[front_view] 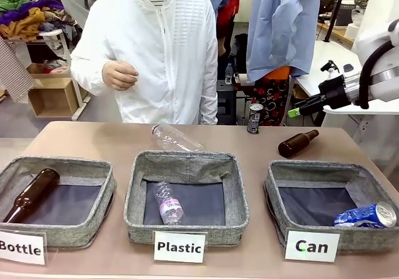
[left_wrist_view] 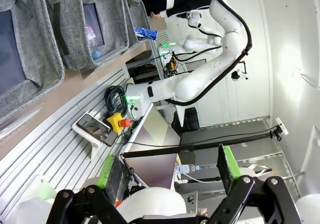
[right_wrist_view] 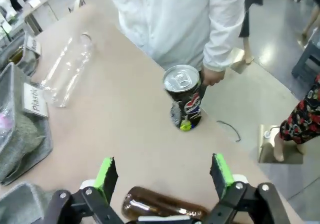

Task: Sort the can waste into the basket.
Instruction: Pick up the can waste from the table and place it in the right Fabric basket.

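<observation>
Three white cards, one word each.
The "Bottle" card (front_view: 22,247) fronts the left basket (front_view: 62,164), the "Plastic" card (front_view: 179,247) the middle basket (front_view: 187,159), the "Can" card (front_view: 312,246) the right basket (front_view: 324,166). Well left of the right gripper (right_wrist_view: 163,163) fingers, "Plastic" reads sideways; ahead between them, the black can (right_wrist_view: 184,97) shows a round red-white-blue logo, lettering illegible.

R arm (front_view: 381,39) white w/ black cable (front_view: 368,65), black claw (front_view: 298,109) (green pads (front_view: 293,112)).

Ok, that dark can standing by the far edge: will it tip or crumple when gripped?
Probably tippy: the dark can stands upright and dented near the table edge. Its creased wall may give further when squeezed.
</observation>
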`<state>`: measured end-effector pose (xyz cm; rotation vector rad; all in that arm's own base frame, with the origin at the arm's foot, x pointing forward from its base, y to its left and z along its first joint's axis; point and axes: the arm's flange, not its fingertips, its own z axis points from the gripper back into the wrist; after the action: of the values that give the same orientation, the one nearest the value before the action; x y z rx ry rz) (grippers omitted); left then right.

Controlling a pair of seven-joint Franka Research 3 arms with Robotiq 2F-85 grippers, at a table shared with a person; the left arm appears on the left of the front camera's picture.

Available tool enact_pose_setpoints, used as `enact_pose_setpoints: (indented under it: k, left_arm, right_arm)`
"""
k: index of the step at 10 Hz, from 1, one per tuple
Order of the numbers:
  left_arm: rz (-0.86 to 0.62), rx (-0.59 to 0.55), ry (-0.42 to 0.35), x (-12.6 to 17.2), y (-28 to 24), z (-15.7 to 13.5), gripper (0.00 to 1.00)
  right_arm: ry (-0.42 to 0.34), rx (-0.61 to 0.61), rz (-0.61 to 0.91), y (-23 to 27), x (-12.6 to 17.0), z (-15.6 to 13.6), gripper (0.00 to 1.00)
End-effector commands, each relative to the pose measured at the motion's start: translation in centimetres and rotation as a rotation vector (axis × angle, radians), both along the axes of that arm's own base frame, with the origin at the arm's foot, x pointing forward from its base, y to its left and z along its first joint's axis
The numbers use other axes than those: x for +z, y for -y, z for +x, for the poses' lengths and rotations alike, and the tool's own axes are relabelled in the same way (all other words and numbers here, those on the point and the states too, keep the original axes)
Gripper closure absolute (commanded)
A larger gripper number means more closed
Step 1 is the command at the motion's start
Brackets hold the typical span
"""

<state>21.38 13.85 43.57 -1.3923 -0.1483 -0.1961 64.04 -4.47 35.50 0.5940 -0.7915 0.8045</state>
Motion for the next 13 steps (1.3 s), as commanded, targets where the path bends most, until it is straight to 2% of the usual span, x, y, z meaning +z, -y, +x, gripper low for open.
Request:
enact_pose_setpoints:
  k: [1,3,5,9,11,13]
  left_arm:
    - [-0.011,0.0,-0.008,0.3,0.1,-0.3,0.0]
    - [-0.011,0.0,-0.008,0.3,0.1,-0.3,0.0]
    - [-0.011,0.0,-0.008,0.3,0.1,-0.3,0.0]
    - [-0.011,0.0,-0.008,0.3,0.1,-0.3,0.0]
    - [-0.011,0.0,-0.008,0.3,0.1,-0.3,0.0]
    - [-0.011,0.0,-0.008,0.3,0.1,-0.3,0.0]
  right_arm:
    - [0.112,0.003,0.052,0.3,-3.7,3.7,0.0]
    - [0.183,0.043,0.047,-1.2,-6.6,5.9,0.0]
    - [0.162,0.124,0.023,-2.0,-9.0,7.1,0.0]
    - [0.248,0.175,0.136,-4.1,-11.7,8.9,0.0]
    - [0.243,0.191,0.209,-5.0,-12.4,9.6,0.0]
    - [0.261,0.156,0.279,-5.9,-12.8,10.2,0.0]
